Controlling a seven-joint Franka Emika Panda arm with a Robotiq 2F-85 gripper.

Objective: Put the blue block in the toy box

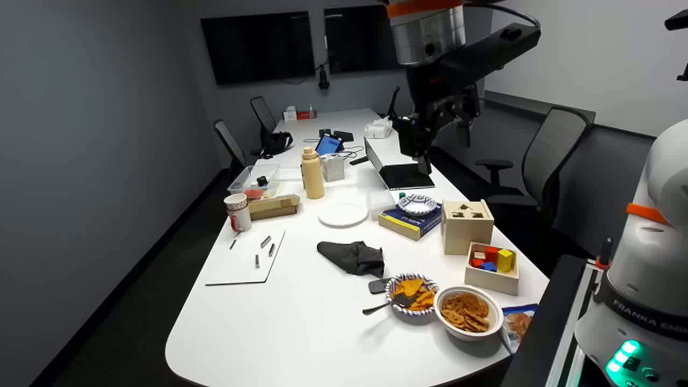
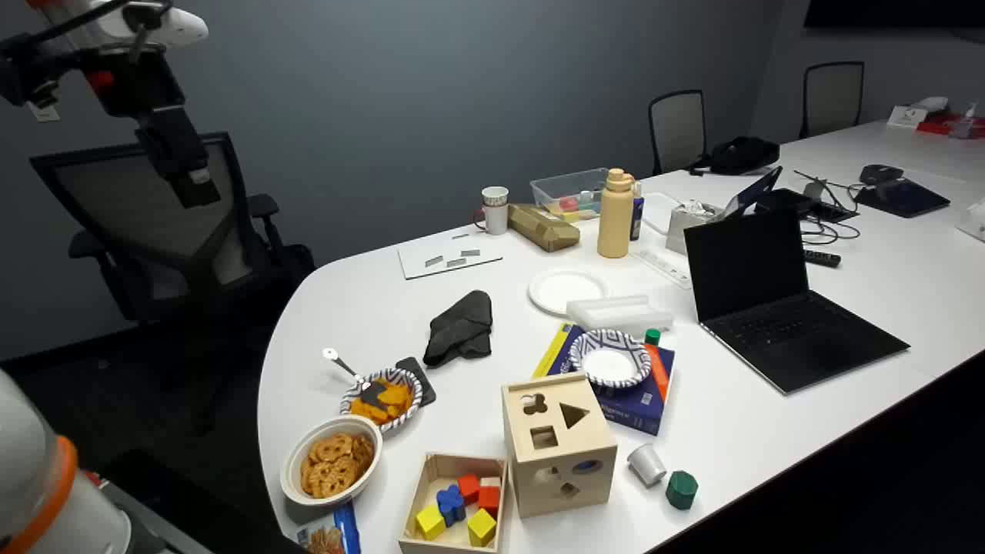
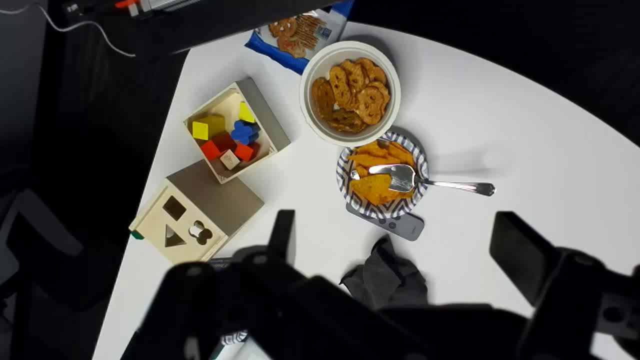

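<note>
Tool (image 3: 400, 245): closest thing in my wrist view, with my 2 black fingers (image 3: 517, 250) wide apart. It hangs up high, over the desk (image 1: 301, 333).
Blue block (image 2: 451, 504): down in the low tray (image 1: 490, 280). It is bumpy like a flower and sits with 2 yellow blocks (image 2: 482, 528), 2 red blocks (image 2: 489, 498) and 1 plain wood block (image 3: 230, 159).
Toy box (image 2: 573, 445): pale wood, right beside the low tray. I cannot tell if they touch. I see 3 holes on top: 1 square, 1 triangle and 1 like a flower.
Pretzel bowl (image 3: 306, 105): white and round, near the low tray and close up to the chip bowl.
Chip bowl (image 3: 421, 160): has orange chips (image 3: 372, 190) and a silver spoon (image 3: 462, 187), with the handle poking out past the rim.
Gray remote (image 3: 405, 226): just beside the chip bowl, which hides part of it.
Black cloth (image 2: 462, 327): all crumpled, near the gray remote.
Blue book (image 2: 635, 412): near the toy box, with a patterned bowl (image 2: 612, 365) on top.
Green block (image 2: 682, 490): on the desk near the toy box, next to a little gray cup-shaped thing (image 2: 647, 465).
Laptop (image 2: 758, 308): standing open, farther along the desk.
</note>
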